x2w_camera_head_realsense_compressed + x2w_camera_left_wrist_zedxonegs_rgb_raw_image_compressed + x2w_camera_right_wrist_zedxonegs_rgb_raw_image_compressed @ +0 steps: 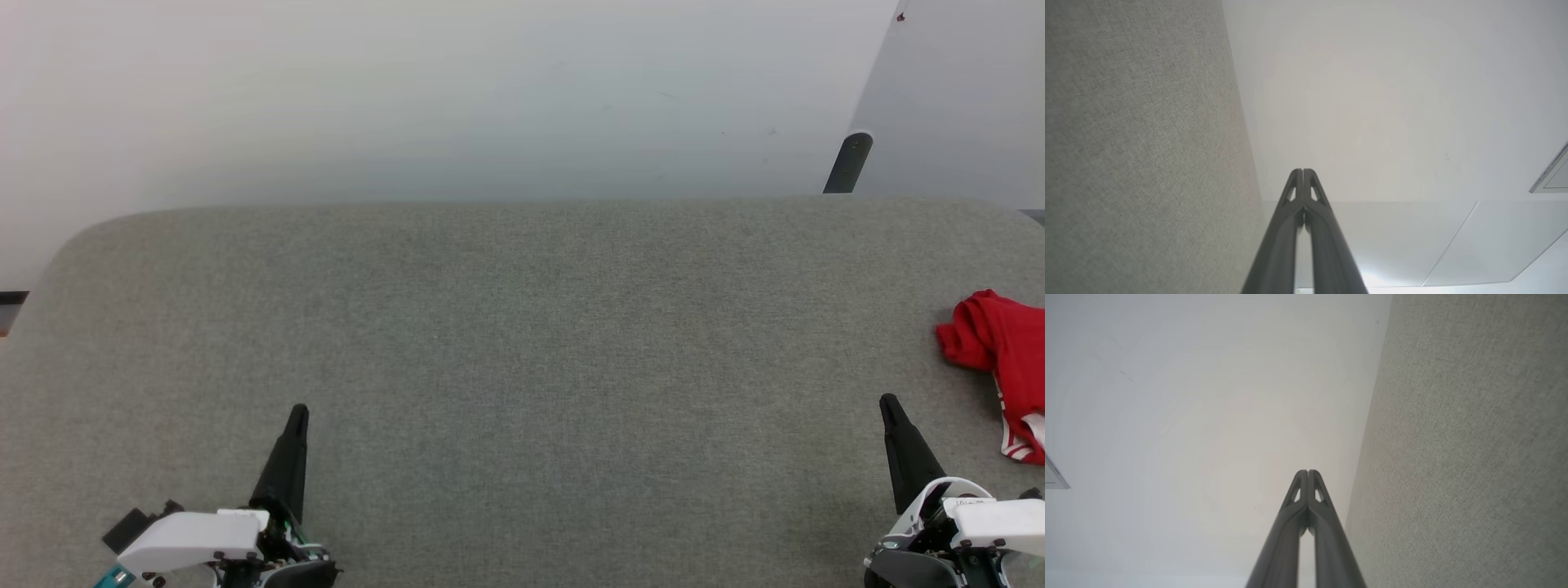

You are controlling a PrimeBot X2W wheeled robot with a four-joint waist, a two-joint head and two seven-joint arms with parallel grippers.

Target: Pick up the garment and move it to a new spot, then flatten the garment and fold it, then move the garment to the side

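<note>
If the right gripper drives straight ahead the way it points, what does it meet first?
Likely nothing close: the right gripper aims along the table at the white wall; the shirt lies off to its right.

A grey fabric-covered table [522, 327] with rounded far corners is spanning the head view, its weave lying flat. Beyond its far edge a pale wall [367, 90] is showing, and a dark post [849, 162] is leaning at the upper right, against a light grey panel [963, 98].
</note>
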